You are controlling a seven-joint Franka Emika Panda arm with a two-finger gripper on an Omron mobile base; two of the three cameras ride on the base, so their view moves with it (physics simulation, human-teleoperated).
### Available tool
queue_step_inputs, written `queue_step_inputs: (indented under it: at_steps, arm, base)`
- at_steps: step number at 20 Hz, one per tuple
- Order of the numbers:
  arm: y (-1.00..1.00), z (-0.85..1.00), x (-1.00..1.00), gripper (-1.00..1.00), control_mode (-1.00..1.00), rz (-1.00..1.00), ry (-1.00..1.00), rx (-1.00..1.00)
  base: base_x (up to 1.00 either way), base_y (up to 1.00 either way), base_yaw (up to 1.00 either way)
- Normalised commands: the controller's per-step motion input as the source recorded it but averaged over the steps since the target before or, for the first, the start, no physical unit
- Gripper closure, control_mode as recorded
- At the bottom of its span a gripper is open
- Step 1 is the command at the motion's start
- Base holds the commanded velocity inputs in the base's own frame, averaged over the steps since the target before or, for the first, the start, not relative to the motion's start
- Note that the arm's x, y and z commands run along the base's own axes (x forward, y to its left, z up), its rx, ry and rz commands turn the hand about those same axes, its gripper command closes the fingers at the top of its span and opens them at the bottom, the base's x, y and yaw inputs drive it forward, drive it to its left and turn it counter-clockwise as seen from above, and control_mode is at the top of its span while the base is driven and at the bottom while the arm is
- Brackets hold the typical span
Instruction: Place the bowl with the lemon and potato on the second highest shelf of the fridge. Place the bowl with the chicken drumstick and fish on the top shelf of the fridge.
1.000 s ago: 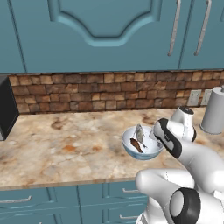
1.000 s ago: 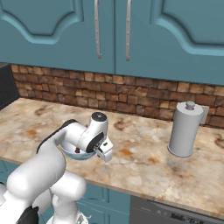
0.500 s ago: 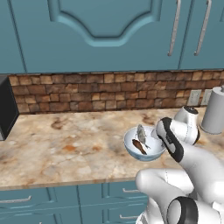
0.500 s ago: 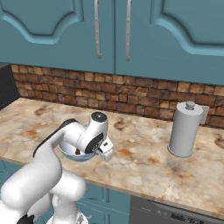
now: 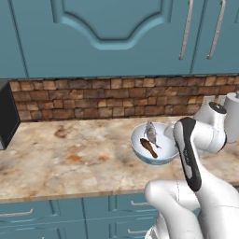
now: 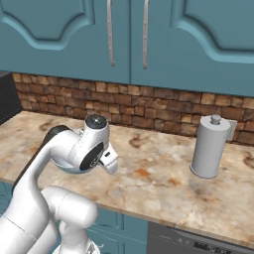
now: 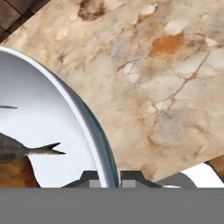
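A pale blue-grey bowl (image 5: 139, 142) holds a silvery fish (image 5: 150, 132) and a dark reddish-brown chicken drumstick (image 5: 148, 147). It hangs slightly above the marble counter (image 5: 70, 158). In the hand view my gripper (image 7: 110, 177) is shut on the bowl's (image 7: 52, 109) right rim, one fingertip on each side of the wall. The fish's tail (image 7: 39, 150) and a bit of the drumstick (image 7: 13, 173) lie just inside. From the right base view my hand (image 6: 96, 151) covers most of the bowl (image 6: 62, 164). The bowl with the lemon and potato and the fridge shelves are out of view.
A grey paper-towel holder (image 6: 211, 146) stands on the counter to the right, near the brick backsplash (image 5: 93, 98). A dark appliance (image 5: 7, 114) sits at the far left. Teal cabinets (image 5: 116, 32) hang overhead. The counter's front edge (image 5: 70, 193) runs close below the bowl.
My fingers have shut on the bowl's rim. The bowl has since risen a little off the counter, together with my hand.
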Motion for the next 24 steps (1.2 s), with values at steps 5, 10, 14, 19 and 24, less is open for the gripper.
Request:
queue_step_inputs:
  at_steps: [5, 10, 14, 19, 24]
  arm:
    - [0.14, 0.78, -0.93, 1.00, -1.00, -0.09, -0.03, 0.15]
    - [-0.02, 0.23, -0.68, 1.00, -1.00, -0.27, 0.00, 0.34]
    - [-0.11, 0.00, -0.23, 1.00, -1.00, -0.18, -0.01, 0.15]
    - [0.02, 0.00, -0.06, 1.00, 1.00, 0.00, 0.00, 0.00]
    - [0.00, 0.00, 0.00, 1.00, 1.00, 0.00, 0.00, 0.00]
  base:
    - [0.00, 0.00, 0.00]
    - [0.00, 0.00, 0.00]
    - [0.00, 0.00, 0.00]
    - [-0.49, 0.39, 0.11]
    - [-0.88, 0.95, 0.53]
